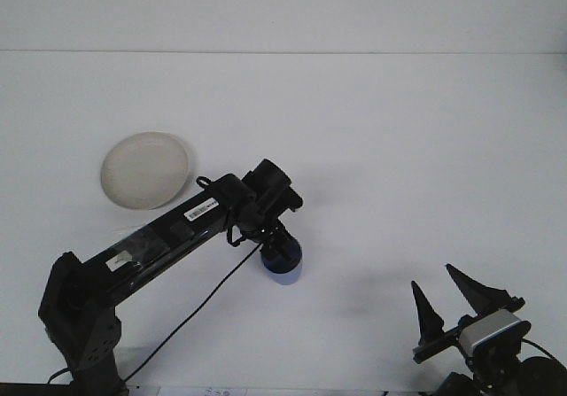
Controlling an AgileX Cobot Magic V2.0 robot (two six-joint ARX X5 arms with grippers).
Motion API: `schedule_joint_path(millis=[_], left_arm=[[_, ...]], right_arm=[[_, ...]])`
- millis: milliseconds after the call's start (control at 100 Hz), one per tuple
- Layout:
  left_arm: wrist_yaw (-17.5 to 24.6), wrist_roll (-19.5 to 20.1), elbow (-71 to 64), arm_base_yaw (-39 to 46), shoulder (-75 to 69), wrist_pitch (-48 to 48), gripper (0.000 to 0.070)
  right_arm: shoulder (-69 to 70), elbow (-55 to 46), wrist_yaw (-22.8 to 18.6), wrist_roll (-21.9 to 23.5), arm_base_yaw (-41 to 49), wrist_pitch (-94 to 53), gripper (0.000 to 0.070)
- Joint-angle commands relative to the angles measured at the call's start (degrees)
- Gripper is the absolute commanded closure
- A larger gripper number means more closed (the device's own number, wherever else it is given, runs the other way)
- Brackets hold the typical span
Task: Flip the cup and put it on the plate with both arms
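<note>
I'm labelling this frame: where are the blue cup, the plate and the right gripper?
blue cup (285,272), front view, lower side wall.
plate (144,169), front view, bare centre.
right gripper (449,301), front view, midway between its fingertips.
</note>
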Motion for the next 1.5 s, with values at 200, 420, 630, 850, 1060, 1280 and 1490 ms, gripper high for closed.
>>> schedule_joint_path(millis=[200, 420, 630, 850, 1060, 1280, 1490], left_arm=[[-0.1, 0.4, 1.3, -0.5, 1.3, -0.4, 0.0696], [-1.0, 0.8, 2.6, 0.7, -0.9, -2.4, 0.0696], [-4.2, 0.8, 4.3, 5.1, -7.7, -3.9, 0.0696], [-8.1, 1.2, 4.3, 14.6, -16.9, -5.6, 0.0696], [-10.6, 1.8, 4.3, 27.1, -20.2, -5.8, 0.0696], [-10.7, 2.0, 4.3, 38.0, -18.0, -2.6, 0.0696], [-10.6, 2.0, 5.5, 43.6, -12.9, -1.4, 0.0696]], right_arm=[[0.0, 0.0, 0.0, 0.5, 0.5, 0.5, 0.0262], [0.0, 0.0, 0.0, 0.5, 0.5, 0.5, 0.0262], [0.0, 0.0, 0.0, 0.5, 0.5, 0.5, 0.0262], [0.0, 0.0, 0.0, 0.5, 0.5, 0.4, 0.0262], [0.0, 0.0, 0.0, 0.5, 0.5, 0.4, 0.0262], [0.0, 0.0, 0.0, 0.5, 0.5, 0.3, 0.0262], [0.0, 0.0, 0.0, 0.5, 0.5, 0.3, 0.0262]])
